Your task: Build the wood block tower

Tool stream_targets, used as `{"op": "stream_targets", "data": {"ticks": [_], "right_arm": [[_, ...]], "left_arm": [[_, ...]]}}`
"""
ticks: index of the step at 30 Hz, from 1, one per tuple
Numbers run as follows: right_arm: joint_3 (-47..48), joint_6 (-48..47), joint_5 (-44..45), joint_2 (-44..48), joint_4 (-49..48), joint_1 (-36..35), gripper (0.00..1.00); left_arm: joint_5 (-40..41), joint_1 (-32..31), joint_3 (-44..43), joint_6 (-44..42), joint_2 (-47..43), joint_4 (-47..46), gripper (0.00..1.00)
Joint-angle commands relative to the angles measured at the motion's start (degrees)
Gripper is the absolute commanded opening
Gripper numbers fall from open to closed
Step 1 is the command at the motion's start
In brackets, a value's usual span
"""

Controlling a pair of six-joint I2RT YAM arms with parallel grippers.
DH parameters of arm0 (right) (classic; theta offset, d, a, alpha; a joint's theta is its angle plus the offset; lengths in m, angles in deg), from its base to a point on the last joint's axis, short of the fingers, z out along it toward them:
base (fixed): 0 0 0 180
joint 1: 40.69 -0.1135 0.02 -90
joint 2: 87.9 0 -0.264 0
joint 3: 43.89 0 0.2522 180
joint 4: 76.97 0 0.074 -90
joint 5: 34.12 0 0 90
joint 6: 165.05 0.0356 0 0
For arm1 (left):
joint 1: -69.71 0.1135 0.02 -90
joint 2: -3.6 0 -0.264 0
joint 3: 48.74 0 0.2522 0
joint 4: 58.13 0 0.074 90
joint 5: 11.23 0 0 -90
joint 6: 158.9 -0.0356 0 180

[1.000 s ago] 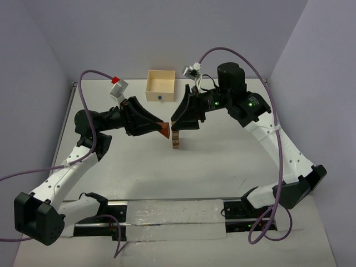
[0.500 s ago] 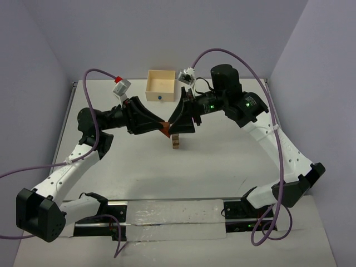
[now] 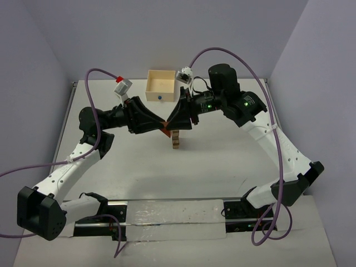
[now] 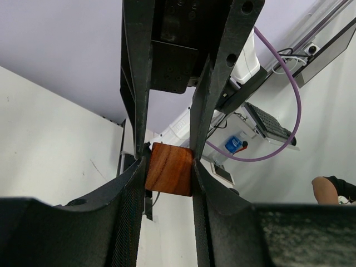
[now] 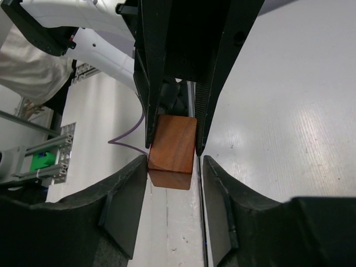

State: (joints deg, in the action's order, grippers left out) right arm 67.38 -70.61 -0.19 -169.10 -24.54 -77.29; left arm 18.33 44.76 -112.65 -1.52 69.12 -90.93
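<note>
Progress: early, tower [image 3: 176, 141] only a few blocks tall at mid-bench, more still to stack | left gripper [image 4: 167, 167] clamped on a reddish wood block [image 5: 172, 150] just left of the tower top | right gripper [image 5: 175, 164] flanks the same block, grip unclear | white bench [image 3: 222, 161], pale box [image 3: 153, 93] at far centre, lilac walls [image 3: 167, 33] behind

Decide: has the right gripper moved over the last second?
Yes. Against the pale box, the right gripper has shifted left in the overhead view, around the reddish block held by the left gripper.
</note>
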Motion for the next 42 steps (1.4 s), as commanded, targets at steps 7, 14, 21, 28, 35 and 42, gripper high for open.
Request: {"op": "stream_targets", "data": {"ticks": [7, 14, 21, 28, 35, 42], "right_arm": [[2.3, -1.9, 5.9, -0.4, 0.9, -2.1, 0.04], [-0.8, -1.9, 15.5, 1.4, 1.7, -2.3, 0.00], [-7.4, 8.7, 38.8, 4.1, -0.3, -2.4, 0.00], [-4.9, 20.2, 61.3, 0.0, 6.6, -6.7, 0.00], [1.5, 26.2, 75.3, -9.5, 13.1, -11.6, 0.00], [5.7, 29.8, 81.2, -14.5, 14.7, -11.5, 0.00]], "left_arm": [[0.6, 0.4, -0.7, -0.5, -0.3, 0.5, 0.12], [3.1, 5.1, -0.4, -1.3, -2.5, 7.3, 0.99], [8.1, 16.3, -3.4, -9.6, -7.1, 25.8, 0.99], [27.3, 17.0, -6.5, -19.5, -9.3, 53.4, 0.99], [41.1, 16.6, -3.8, -32.9, -12.1, 59.6, 0.99], [45.9, 16.4, -2.2, -37.7, -13.7, 60.5, 0.99]]}}
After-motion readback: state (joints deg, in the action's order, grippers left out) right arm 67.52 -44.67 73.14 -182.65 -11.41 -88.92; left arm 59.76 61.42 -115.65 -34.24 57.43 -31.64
